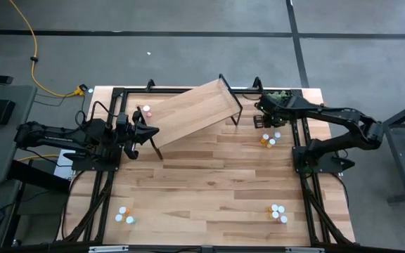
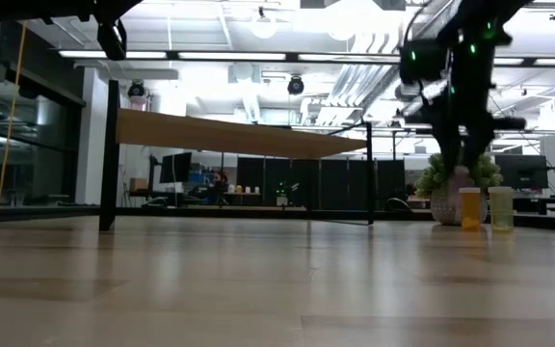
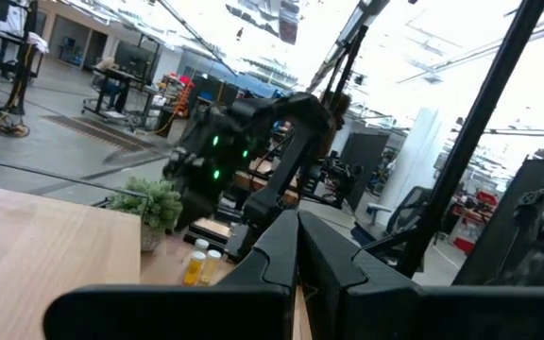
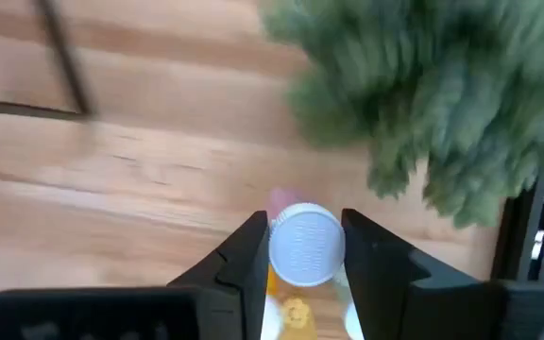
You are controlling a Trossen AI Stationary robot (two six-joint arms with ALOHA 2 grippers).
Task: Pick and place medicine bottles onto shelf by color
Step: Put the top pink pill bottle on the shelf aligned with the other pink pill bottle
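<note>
- The small round white-capped bottle (image 4: 306,244) sits right between the two dark fingers of the right pincer (image 4: 304,260), low in the middle of the right wrist view. Its body looks pink just under the cap.
- The fingers stand close on each side of the cap. I think they hold it, or are just about to.
- In the high view this pincer is in the upper right of the frame, over a little bunch of orange and white bottles (image 1: 268,139), just beside the fuzzy green ball plant (image 1: 279,95).
- The big light-wood shelf on thin black legs (image 1: 188,112) stands at the top middle, well apart from that bunch. I can make out only one or two small bottles (image 1: 146,110) near its left end.
- More bottles wait on the wood-plank worktop (image 1: 209,183): one bunch at the lower left (image 1: 124,214), one at the lower right (image 1: 278,212).
- So most of the job looks not yet done.
- The left pincer (image 1: 150,132) waits at the middle left, fingers pressed together, holding nothing.
</note>
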